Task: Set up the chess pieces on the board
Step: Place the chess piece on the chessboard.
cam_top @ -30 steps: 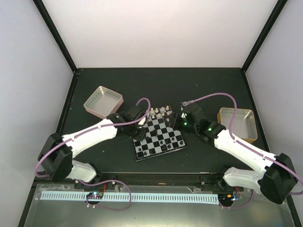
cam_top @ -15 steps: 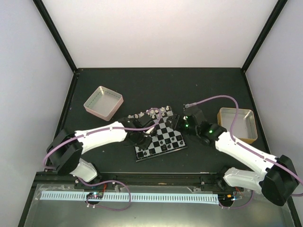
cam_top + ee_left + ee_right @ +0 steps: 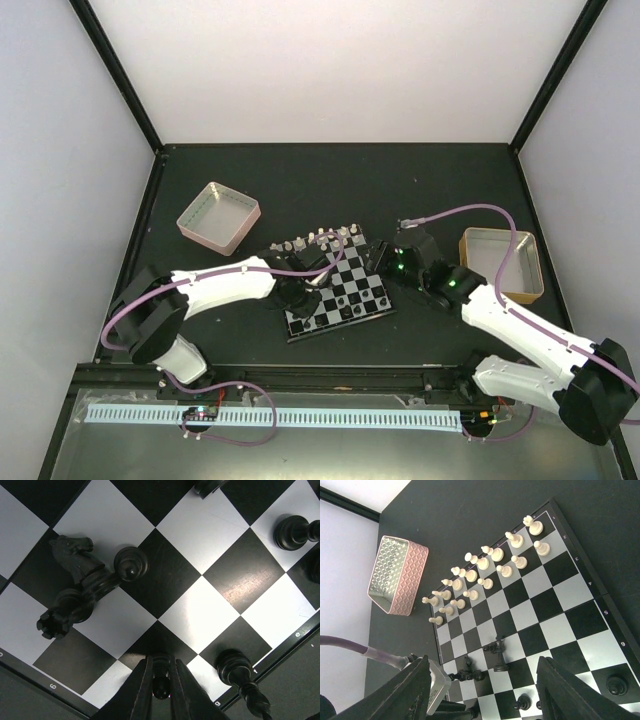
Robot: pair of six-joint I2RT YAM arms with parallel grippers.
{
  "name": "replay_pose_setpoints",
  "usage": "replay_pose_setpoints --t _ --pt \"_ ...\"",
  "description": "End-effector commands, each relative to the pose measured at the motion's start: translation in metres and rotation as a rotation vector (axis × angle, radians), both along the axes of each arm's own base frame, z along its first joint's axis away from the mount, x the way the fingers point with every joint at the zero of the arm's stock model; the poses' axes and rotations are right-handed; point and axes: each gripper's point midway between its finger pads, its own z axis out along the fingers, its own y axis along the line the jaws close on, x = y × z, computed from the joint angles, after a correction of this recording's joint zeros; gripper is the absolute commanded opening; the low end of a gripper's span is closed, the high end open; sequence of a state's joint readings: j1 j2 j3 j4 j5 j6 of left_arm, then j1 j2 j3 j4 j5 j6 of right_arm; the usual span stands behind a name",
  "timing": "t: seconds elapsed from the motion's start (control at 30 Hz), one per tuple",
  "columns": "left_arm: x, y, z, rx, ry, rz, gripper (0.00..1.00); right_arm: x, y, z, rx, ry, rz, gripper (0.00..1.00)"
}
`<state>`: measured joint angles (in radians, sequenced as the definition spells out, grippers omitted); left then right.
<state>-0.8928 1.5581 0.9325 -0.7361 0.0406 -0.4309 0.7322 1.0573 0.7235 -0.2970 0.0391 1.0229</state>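
The board [image 3: 352, 268] lies at the table's middle; it also shows in the right wrist view [image 3: 540, 580] and the left wrist view [image 3: 200, 605]. White pieces [image 3: 485, 565] stand in two rows on its far side [image 3: 325, 240]. Black pieces are scattered near the near side: a knight [image 3: 75, 555] and a rook [image 3: 57, 620] lie tipped together beside a pawn [image 3: 131, 562], and a tall piece [image 3: 499, 652] stands mid-board. My left gripper [image 3: 161, 662] is shut on a small black piece [image 3: 161, 680] over the board's near-left corner [image 3: 300, 295]. My right gripper [image 3: 485, 680] is open and empty, above the board's right side [image 3: 385, 262].
A pink-sided metal tray [image 3: 218, 215] stands at the back left, also in the right wrist view [image 3: 397, 575]. A tan-sided tray [image 3: 502, 262] stands at the right beside the right arm. Black rails border the table.
My left gripper has moved from the board's far-left side toward its near-left corner. My right gripper has drawn back slightly to the right.
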Motion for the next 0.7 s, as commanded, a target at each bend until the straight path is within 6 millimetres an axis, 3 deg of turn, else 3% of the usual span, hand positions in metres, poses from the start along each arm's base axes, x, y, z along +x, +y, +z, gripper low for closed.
replay_pose_setpoints --t 0.0,0.27,0.47,0.67 --pt "-0.001 0.000 -0.002 0.014 0.001 0.009 0.12 0.002 -0.009 -0.004 -0.019 -0.003 -0.036 0.59" --pt "0.001 -0.001 0.003 0.006 -0.009 0.015 0.23 0.001 -0.009 -0.003 -0.016 -0.004 -0.033 0.59" --pt "0.013 -0.003 0.027 -0.033 -0.085 0.055 0.26 0.001 -0.009 -0.002 -0.012 -0.006 -0.037 0.59" --pt "0.037 0.014 0.048 -0.040 -0.197 0.170 0.26 0.001 -0.014 -0.001 -0.015 -0.015 -0.059 0.59"
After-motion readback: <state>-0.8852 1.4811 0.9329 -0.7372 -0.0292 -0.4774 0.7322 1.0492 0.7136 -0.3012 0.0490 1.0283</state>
